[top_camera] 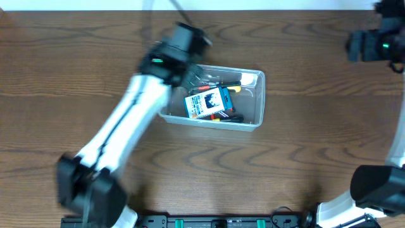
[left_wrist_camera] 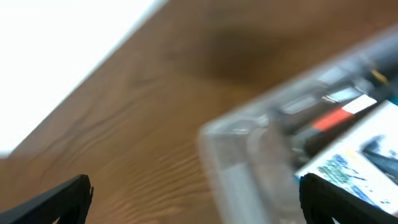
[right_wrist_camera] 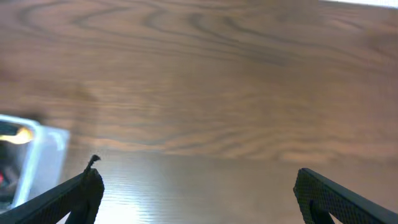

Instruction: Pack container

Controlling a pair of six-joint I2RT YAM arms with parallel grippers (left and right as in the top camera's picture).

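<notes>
Container [top_camera: 215, 122] central on table [top_camera: 304, 152], holding blue-and-white box [top_camera: 207, 103] and tools [top_camera: 218, 81], whole only in overhead view, left gripper [left_wrist_camera: 196, 202] spread wide by its blurred corner in left wrist view, right gripper [right_wrist_camera: 196, 196] spread too, well apart, its camera catching only container's edge

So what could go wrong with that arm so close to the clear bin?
The left gripper is open right at a corner of the container; it might knock the rim and shove it. The blue-and-white box lies on top of the hand tools, so a bump might shift it.
</notes>
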